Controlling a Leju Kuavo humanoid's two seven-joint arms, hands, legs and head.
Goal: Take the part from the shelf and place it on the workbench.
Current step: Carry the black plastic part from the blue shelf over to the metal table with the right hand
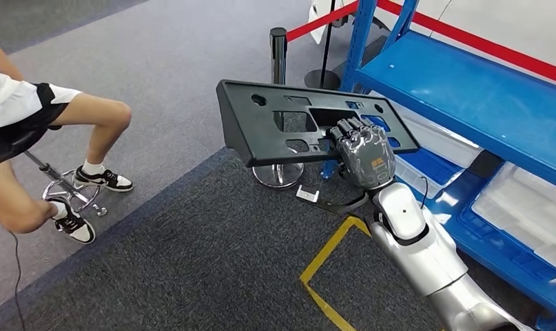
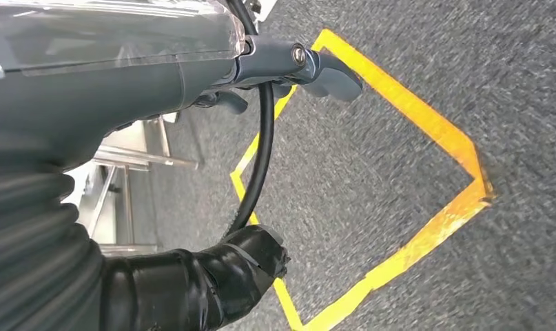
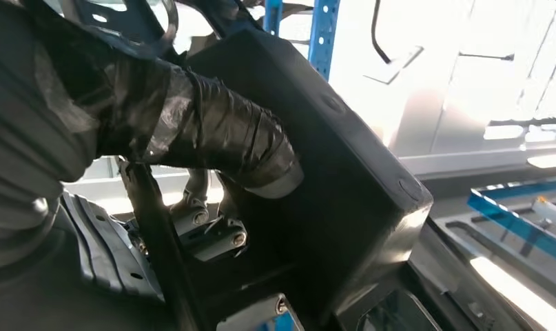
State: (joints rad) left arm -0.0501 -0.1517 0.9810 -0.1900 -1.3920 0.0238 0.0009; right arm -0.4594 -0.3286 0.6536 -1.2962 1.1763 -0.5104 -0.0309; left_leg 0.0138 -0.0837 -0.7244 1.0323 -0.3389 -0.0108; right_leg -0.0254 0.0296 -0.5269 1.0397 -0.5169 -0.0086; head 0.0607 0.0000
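Note:
The part (image 1: 289, 124) is a long black plastic panel with several cut-outs. My right hand (image 1: 363, 152) grips its near edge and holds it in the air, tilted, in front of the blue shelf (image 1: 468, 89). In the right wrist view the part's dark underside (image 3: 344, 172) lies close against the taped thumb (image 3: 213, 138). My left hand (image 2: 192, 76) hangs over the carpet with its fingers (image 2: 330, 72) apart from the thumb (image 2: 247, 262) and nothing between them.
A person (image 1: 54, 117) sits on a stool (image 1: 68, 189) at the left. A black stanchion post (image 1: 278, 55) with a red belt stands behind the part. Clear bins (image 1: 523, 207) lie on the lower shelf. A yellow tape square (image 1: 330, 255) marks the carpet.

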